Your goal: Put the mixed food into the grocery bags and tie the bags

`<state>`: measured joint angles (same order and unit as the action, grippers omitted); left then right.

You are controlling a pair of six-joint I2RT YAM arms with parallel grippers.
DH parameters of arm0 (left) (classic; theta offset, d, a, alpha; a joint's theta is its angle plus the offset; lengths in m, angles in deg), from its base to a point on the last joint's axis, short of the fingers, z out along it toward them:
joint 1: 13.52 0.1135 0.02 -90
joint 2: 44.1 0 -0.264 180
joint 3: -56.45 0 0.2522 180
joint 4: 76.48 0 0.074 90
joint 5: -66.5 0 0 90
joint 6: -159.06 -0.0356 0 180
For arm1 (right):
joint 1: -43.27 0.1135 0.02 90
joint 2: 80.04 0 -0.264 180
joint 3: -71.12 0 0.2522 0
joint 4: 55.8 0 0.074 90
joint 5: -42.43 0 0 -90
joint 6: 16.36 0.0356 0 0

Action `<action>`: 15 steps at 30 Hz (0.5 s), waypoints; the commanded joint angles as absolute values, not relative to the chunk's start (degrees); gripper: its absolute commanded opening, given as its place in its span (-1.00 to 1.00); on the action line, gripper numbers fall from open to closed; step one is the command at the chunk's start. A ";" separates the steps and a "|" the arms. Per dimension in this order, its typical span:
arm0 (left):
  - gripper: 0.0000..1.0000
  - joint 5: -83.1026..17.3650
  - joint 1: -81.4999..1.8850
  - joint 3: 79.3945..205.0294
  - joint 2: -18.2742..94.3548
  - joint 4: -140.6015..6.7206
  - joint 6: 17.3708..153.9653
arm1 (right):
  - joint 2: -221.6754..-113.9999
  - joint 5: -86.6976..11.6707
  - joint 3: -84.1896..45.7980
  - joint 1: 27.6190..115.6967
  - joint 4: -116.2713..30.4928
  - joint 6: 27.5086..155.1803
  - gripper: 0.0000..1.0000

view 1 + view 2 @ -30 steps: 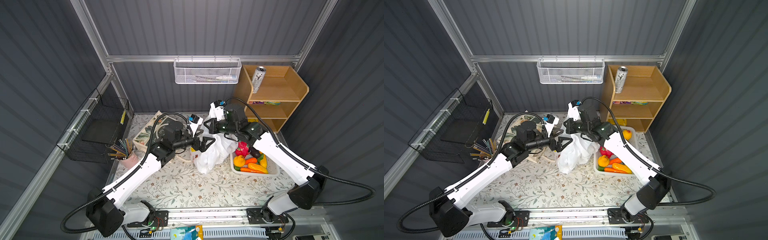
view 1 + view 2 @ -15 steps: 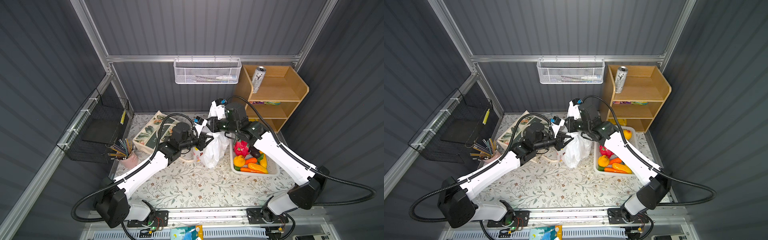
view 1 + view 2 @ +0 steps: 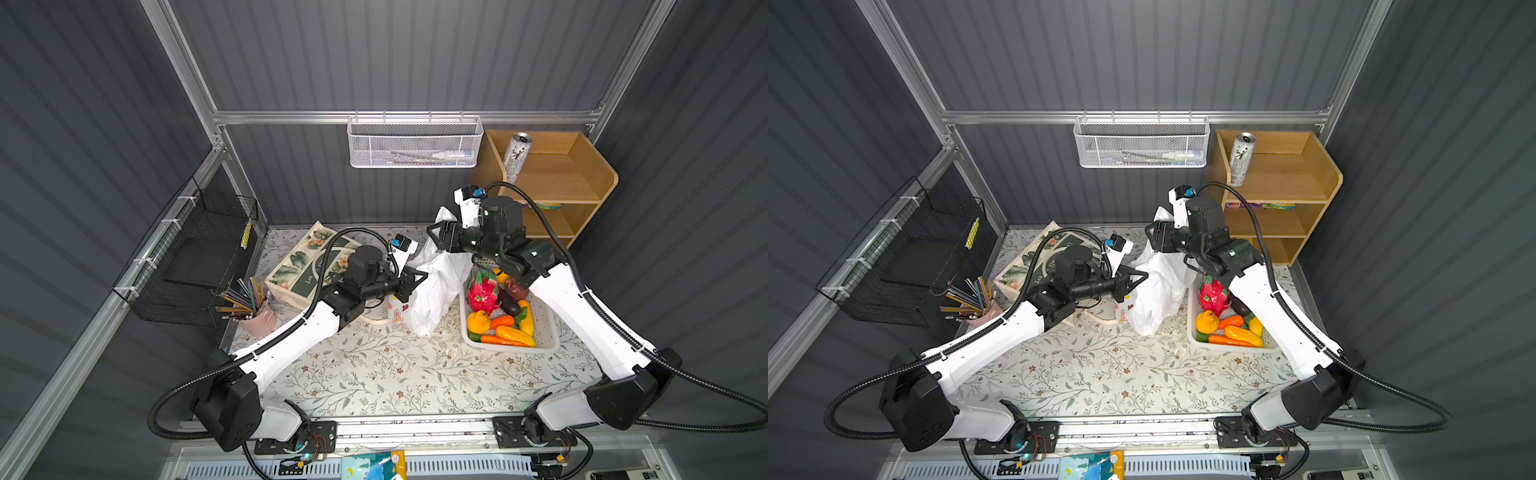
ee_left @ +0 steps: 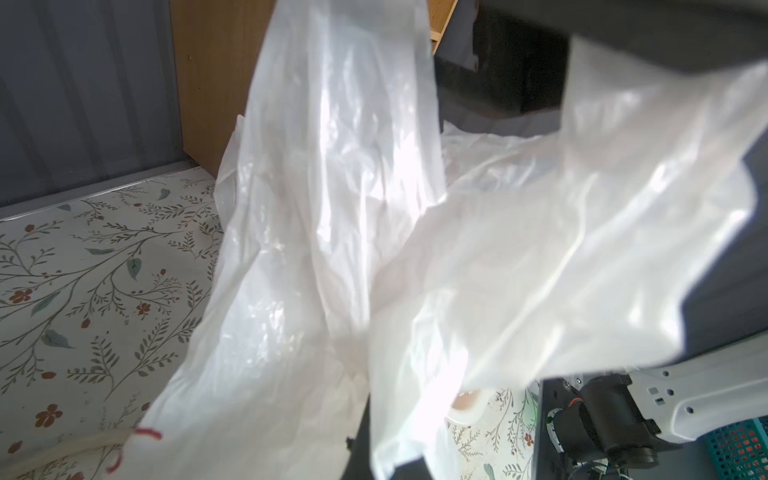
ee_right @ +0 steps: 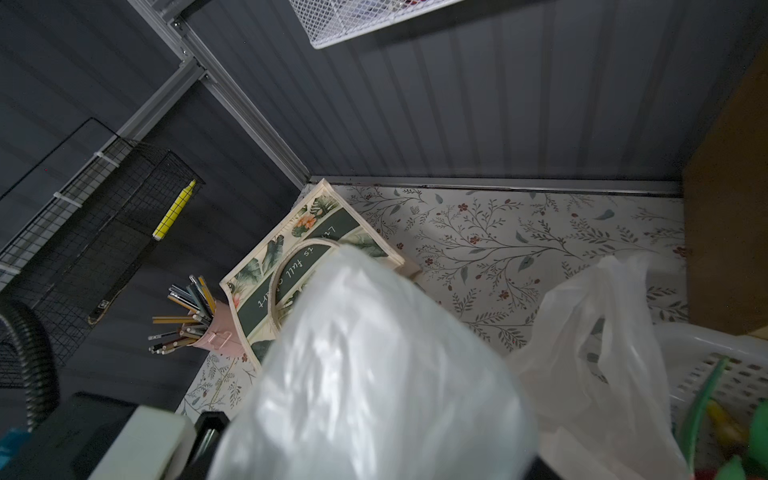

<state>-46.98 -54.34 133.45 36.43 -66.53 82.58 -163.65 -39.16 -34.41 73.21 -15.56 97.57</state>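
Since the toy produce (image 3: 484, 291) all sits in the basket (image 3: 544, 332), the plastic bag (image 3: 432, 291) standing just beside the basket looks like it's being prepped for loading. Left jaws are clamped fully shut on film at the bag's side away from the basket, probably to hold the mouth up. Right jaws hover at the bag's top, basket side. They're over half open. Can't tell whether they grip film.

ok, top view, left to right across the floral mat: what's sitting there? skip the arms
pink pencil cup → leaf-print canvas tote → white plastic bag → white slotted basket. The wooden shelf is left out because it stands behind the basket.
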 commanded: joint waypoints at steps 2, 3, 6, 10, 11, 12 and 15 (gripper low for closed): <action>-1.00 -49.13 -54.86 133.23 37.20 -65.02 80.49 | -163.99 -37.45 -37.27 72.39 -14.83 97.09 0.31; -1.00 -49.16 -54.88 133.32 37.34 -65.01 80.47 | -164.35 -36.49 -37.84 72.33 -14.85 96.99 0.13; -0.73 -48.07 -54.88 133.40 37.00 -64.48 80.73 | -164.92 -35.51 -38.53 72.18 -14.58 97.02 -0.57; 0.34 -41.22 -54.86 131.66 32.33 -64.38 81.43 | -162.50 -36.54 -35.34 70.89 -14.75 97.07 -1.00; 0.52 -38.36 -54.87 130.69 30.32 -64.47 81.46 | -161.13 -36.84 -33.71 70.18 -14.97 97.47 -1.00; 0.63 -35.80 -54.85 129.67 28.56 -64.35 81.37 | -159.72 -36.85 -32.33 69.43 -15.24 97.85 -1.00; 0.78 -29.79 -54.83 127.65 23.78 -61.14 80.42 | -154.89 -37.91 -28.33 66.84 -15.35 98.55 -1.00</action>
